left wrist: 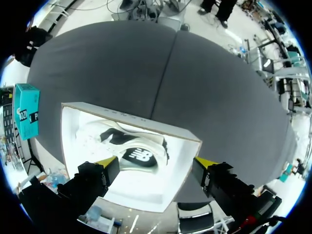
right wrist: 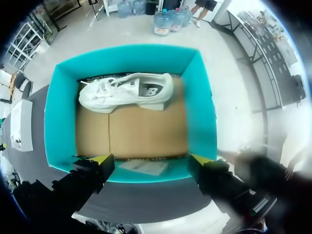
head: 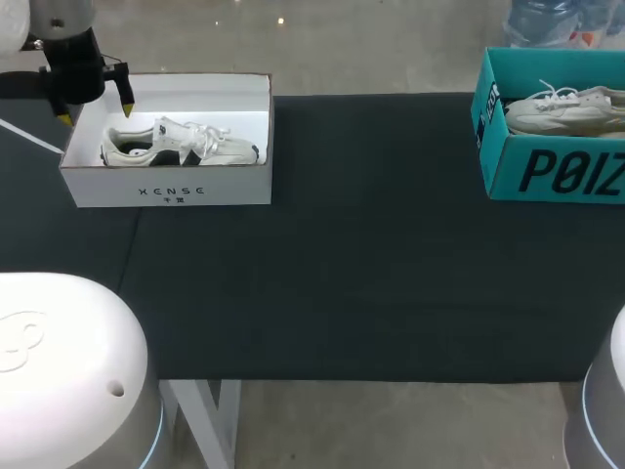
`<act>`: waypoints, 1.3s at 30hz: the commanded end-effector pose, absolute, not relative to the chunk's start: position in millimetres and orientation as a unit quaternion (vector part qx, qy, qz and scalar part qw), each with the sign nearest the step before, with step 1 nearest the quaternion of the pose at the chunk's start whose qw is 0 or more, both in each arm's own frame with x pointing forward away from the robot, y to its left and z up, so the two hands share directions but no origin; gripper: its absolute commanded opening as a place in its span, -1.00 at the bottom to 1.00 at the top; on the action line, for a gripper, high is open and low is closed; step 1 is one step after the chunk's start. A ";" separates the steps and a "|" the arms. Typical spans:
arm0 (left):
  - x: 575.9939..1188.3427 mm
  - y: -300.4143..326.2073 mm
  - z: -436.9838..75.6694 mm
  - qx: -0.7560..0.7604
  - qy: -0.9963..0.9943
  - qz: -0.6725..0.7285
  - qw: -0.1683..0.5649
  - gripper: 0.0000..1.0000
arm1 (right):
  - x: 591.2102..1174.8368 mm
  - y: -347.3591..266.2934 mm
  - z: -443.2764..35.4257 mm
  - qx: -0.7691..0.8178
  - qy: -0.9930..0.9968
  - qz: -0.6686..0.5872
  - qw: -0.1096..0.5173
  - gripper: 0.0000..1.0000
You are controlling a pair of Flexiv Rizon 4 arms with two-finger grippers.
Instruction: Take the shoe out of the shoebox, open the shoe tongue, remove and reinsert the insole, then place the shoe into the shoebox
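Losing the teal shoebox (head: 552,171) and one end of its shoe (head: 571,109) past the head view's right edge, the left arm (head: 66,44) past its top. Getting only blur just beside the right gripper (right wrist: 149,162) in its wrist view.

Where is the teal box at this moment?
In the head view, the teal box sits at the table's far right corner, holding a white shoe.

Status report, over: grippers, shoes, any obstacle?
Left gripper open over white shoebox, shoe inside. Right gripper open over teal shoebox, second shoe inside. No obstacle seen.
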State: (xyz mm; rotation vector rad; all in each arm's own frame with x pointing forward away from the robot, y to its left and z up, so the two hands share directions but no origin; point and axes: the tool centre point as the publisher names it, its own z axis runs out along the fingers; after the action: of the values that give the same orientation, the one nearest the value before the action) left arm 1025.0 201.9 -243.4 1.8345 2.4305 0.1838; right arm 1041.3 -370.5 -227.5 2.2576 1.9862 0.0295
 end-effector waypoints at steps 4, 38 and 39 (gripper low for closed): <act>1023.9 202.5 -243.2 0.601 0.796 0.062 0.046 1.00 | 1091.0 -388.2 -243.2 0.751 0.658 -0.012 0.044 1.00; 1023.9 202.5 -243.2 0.601 0.796 0.062 0.046 1.00 | 1159.3 -435.0 -297.0 0.749 0.661 -0.011 0.036 1.00; 1023.9 202.5 -243.2 0.601 0.796 0.062 0.046 1.00 | 1160.7 -435.9 -298.1 0.750 0.661 -0.011 0.036 1.00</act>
State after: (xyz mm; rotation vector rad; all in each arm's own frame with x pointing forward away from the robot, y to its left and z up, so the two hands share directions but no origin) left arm 1025.0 202.1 -243.4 1.8344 2.4306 0.1838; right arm 1146.9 -430.5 -292.9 2.2545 1.9918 0.0336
